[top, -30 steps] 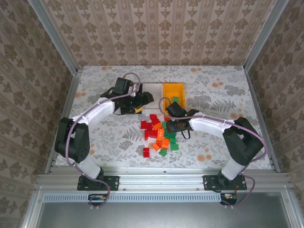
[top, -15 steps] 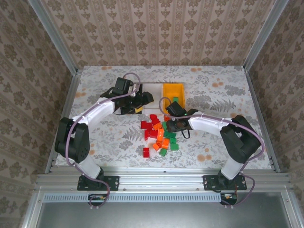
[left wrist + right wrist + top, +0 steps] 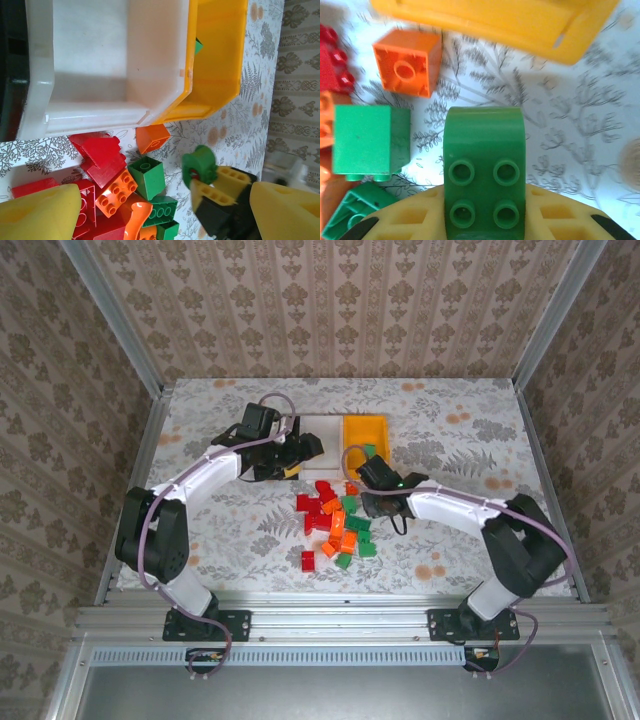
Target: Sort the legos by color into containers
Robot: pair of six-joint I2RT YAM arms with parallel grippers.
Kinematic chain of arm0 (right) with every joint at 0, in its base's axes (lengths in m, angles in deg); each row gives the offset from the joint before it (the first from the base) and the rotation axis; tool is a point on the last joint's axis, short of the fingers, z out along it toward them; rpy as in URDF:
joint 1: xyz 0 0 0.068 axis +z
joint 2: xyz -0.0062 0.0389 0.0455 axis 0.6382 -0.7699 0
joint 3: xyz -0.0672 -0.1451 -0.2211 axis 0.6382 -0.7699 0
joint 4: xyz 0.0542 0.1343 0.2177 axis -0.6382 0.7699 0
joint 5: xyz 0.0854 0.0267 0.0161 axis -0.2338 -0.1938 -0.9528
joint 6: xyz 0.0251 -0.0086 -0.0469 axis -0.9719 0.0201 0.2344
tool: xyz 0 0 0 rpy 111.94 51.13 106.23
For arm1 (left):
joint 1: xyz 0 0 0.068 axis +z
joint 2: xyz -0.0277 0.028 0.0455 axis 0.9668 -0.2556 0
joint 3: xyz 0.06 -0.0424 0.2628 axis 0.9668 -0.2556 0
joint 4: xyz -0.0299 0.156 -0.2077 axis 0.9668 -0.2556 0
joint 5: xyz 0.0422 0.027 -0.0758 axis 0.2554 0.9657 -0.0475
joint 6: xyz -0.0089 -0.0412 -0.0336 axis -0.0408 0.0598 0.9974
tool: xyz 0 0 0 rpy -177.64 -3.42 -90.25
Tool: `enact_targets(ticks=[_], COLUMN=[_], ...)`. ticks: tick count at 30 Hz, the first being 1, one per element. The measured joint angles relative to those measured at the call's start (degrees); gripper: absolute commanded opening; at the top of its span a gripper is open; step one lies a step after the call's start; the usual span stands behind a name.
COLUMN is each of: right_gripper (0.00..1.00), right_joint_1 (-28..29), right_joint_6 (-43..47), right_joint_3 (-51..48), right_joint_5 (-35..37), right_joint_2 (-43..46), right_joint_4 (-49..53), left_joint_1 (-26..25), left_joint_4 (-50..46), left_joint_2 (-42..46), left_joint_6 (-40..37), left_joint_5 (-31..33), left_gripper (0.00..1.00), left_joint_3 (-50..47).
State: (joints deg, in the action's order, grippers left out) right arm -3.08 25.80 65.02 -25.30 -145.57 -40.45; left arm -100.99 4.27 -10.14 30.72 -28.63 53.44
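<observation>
A pile of red, orange and green legos (image 3: 335, 520) lies mid-table in front of the bins. My right gripper (image 3: 370, 478) is shut on a green rounded lego (image 3: 484, 170) and holds it just above the table, near the front of the yellow-orange bin (image 3: 490, 20). That lego and gripper appear again in the left wrist view as the green lego (image 3: 200, 162). My left gripper (image 3: 165, 202) is open, hanging over the white bin (image 3: 40, 115). The black bin (image 3: 10, 75) is at the left. One green lego (image 3: 198, 47) lies in the yellow-orange bin (image 3: 220, 60).
An orange lego (image 3: 407, 67) and a green lego (image 3: 367, 142) lie on the patterned table close under my right gripper. A lone red lego (image 3: 308, 560) sits toward the near edge. Metal rails and papered walls ring the table.
My right gripper has shifted a little to the right, away from the pile, with the green lego in it. The left arm has held still.
</observation>
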Motion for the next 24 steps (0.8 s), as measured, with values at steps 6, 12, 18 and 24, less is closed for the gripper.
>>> enact_targets(ticks=[6, 12, 18, 24], right_gripper=[0.33, 0.33, 0.36, 0.54], right_joint_1=[-1.60, -5.73, -8.37, -9.01], right_joint_6=[1.81, 4.22, 5.20, 5.70], right_joint_3=[7.65, 24.98, 37.66, 41.05], right_joint_5=[2.34, 2.34, 1.60, 0.79], right_joint_2=[1.20, -13.38, -26.84, -30.82], right_joint_4=[1.97, 2.95, 5.42, 7.76], left_joint_1=[1.27, 5.33, 8.39, 9.03], left_joint_4=[0.02, 0.04, 0.09, 0.31], left_joint_2=[0.00, 0.00, 0.00, 0.02], left_joint_6=[0.02, 0.04, 0.24, 0.44], left_joint_5=[-0.44, -0.68, -1.11, -1.57], left_gripper=[0.89, 0.89, 0.89, 0.89], left_joint_3=[0.00, 0.00, 0.00, 0.00])
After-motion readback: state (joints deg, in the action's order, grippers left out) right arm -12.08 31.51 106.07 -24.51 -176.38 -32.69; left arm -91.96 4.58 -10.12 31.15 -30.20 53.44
